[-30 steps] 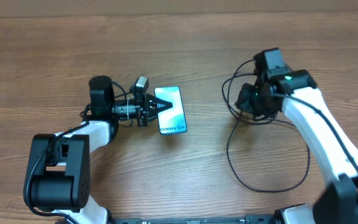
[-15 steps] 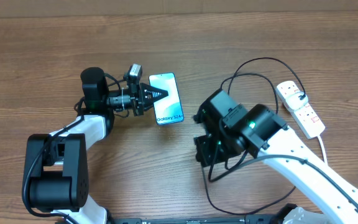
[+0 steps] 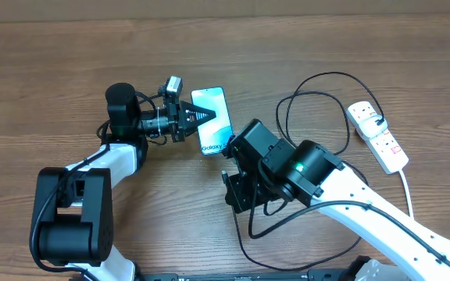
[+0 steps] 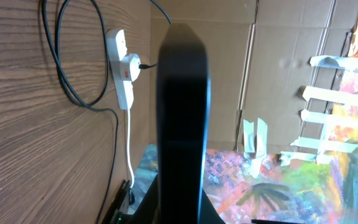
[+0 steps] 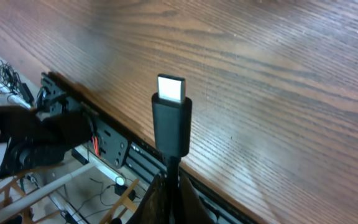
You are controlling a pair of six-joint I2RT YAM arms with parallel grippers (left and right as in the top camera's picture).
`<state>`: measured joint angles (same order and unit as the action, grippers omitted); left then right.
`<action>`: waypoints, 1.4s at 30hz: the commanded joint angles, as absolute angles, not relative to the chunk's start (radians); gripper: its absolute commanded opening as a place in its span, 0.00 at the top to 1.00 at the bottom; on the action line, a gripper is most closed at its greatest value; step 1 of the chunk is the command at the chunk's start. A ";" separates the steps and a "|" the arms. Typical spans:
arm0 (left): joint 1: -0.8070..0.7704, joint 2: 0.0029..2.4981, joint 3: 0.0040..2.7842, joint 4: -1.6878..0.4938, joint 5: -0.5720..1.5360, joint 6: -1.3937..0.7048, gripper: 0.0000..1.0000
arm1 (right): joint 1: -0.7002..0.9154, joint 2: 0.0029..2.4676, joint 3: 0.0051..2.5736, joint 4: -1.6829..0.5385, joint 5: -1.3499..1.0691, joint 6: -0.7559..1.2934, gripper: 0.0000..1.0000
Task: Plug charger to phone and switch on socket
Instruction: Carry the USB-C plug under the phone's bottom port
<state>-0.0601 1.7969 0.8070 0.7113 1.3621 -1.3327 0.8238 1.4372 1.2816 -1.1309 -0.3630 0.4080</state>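
Gripping the phone (image 3: 213, 119) in the left tool (image 3: 202, 116), closed on one long side of it, around the middle of the tabletop (image 3: 69, 55) and slightly toward the far edge. Presents the light blue-teal screen up to the overhead camera, with the near end of the lettering tucked behind the right arm. Shows from the left wrist only as a dark slab seen edge-on, filling the centre of that view, with wood grain to one side. Pinching the charger (image 5: 171, 127) in the right tool (image 5: 166, 196), closed just under the black connector body, with the bare metal tip pointing straight away from the tool and hanging above the wood. Sits just beside the near end of the phone in the overhead view, with the tip visible there beside the wrist. Trails the rest of the thin black cable in loose loops over the right half of the tabletop, one toward the far edge and one toward the near edge. Runs to a white plug seated on the socket (image 3: 377, 136), a white strip lying at an angle near the right edge, well apart from both tools. Carries small red switches, too small to read as on or off, and sends a white cord off toward the near-right corner.
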 commanded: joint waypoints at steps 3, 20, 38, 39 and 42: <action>-0.073 1.798 0.833 0.723 1.357 -1.347 0.96 | 0.825 1.484 1.273 -1.101 -0.369 0.421 0.96; -0.073 1.798 0.833 0.789 1.488 -1.320 0.96 | 0.809 1.500 1.273 -1.046 -0.368 0.442 0.96; -0.073 1.798 0.833 0.791 1.425 -1.391 0.96 | 0.784 1.500 1.273 -1.043 -0.368 0.468 0.96; -0.073 1.798 0.833 0.791 1.425 -1.391 0.96 | 0.784 1.500 1.273 -1.043 -0.368 0.468 0.96; -0.073 1.798 0.833 0.799 1.426 -1.391 0.96 | 0.784 1.501 1.273 -1.038 -0.368 0.468 0.96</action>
<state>-0.0669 1.7973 0.8074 0.7849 1.4277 -1.3785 0.7860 1.5028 1.2804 -1.0473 -0.3626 0.4629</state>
